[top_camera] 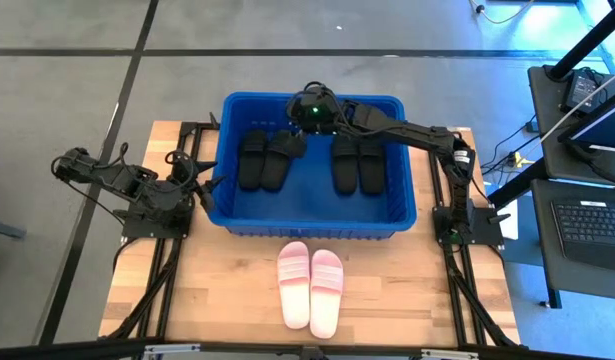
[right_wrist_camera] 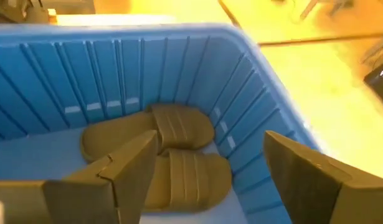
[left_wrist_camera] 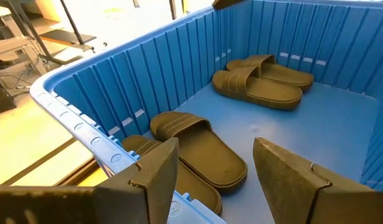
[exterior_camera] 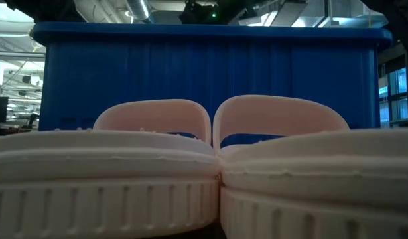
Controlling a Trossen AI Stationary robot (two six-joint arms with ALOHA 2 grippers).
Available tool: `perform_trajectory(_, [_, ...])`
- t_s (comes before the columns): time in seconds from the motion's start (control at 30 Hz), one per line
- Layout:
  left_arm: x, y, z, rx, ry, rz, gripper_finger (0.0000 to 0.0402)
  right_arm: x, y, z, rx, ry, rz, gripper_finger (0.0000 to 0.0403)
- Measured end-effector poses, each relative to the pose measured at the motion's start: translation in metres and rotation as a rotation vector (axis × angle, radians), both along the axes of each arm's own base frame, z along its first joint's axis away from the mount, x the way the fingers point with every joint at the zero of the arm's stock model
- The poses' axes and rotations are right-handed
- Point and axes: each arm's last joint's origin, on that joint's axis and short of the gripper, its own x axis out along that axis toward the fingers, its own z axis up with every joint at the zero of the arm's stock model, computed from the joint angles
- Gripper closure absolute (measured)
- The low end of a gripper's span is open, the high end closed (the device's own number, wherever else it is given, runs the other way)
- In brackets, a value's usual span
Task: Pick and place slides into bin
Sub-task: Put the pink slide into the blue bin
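At the left of the overhead frame, the left claw (top_camera: 209, 186) rests by the left wall of the bin (top_camera: 404, 215), its fingers partly open and holding nothing, looking across the rim at what lies inside. In the centre of the frame the blue bin sits on the wooden worktop (top_camera: 217, 290) with four black slides on its floor: one pair (top_camera: 264, 158) at centre left, a second pair (top_camera: 358, 163) at centre right. Above the bin's upper middle hangs the right claw (top_camera: 309, 128), its fingers likewise partly open and empty, just over the toe ends of the left-hand black pair. Below the bin, at lower centre, the two pink slides (top_camera: 311, 285) lie side by side and touching on the bare wood, well apart from both claws. These appear to be the last to go in. To do that step well, the nearer arm would likely need to clear the bin's rim first, then come down over one pink slide's strap, closing across the strap rather than the flat sole, and lift high enough to pass the front wall.
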Motion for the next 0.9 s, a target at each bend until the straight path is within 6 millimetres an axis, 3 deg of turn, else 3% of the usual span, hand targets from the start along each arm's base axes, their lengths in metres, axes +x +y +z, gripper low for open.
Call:
perform_trajectory(0.27, [0.0,0.0,0.0,-0.001,-0.001,0.0,0.02,-0.016,0.006,0.019,-0.048,0.033,0.05,0.0111])
perform_trajectory(0.6, [0.0,0.0,0.0,-0.001,-0.002,0.0,0.02,-0.051,0.007,0.063,-0.107,-0.045,0.038,0.0111])
perform_trajectory(0.9, [0.0,0.0,0.0,-0.001,-0.001,0.0,0.02,-0.068,-0.009,0.074,-0.098,-0.078,0.011,0.0112])
